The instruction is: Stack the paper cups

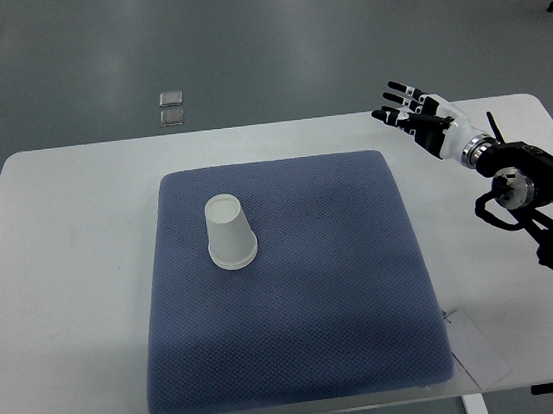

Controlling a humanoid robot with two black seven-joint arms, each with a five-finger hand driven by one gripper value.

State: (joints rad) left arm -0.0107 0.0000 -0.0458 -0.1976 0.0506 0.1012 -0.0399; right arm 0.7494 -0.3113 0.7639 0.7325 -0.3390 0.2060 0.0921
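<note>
Resting upside-down on one blue mat (352, 286), one paper cup stack (230, 231); right hand (423, 118) spread, empty.

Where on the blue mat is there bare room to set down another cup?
The mat is bare right of and in front of the upside-down cup, and along its far edge. Only the cup's spot is taken. The right hand hovers off the mat's far right corner.

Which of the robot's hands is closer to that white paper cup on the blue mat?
The right hand, open above the table's far right, well off from the upside-down cup. The left hand isn't in view.
</note>
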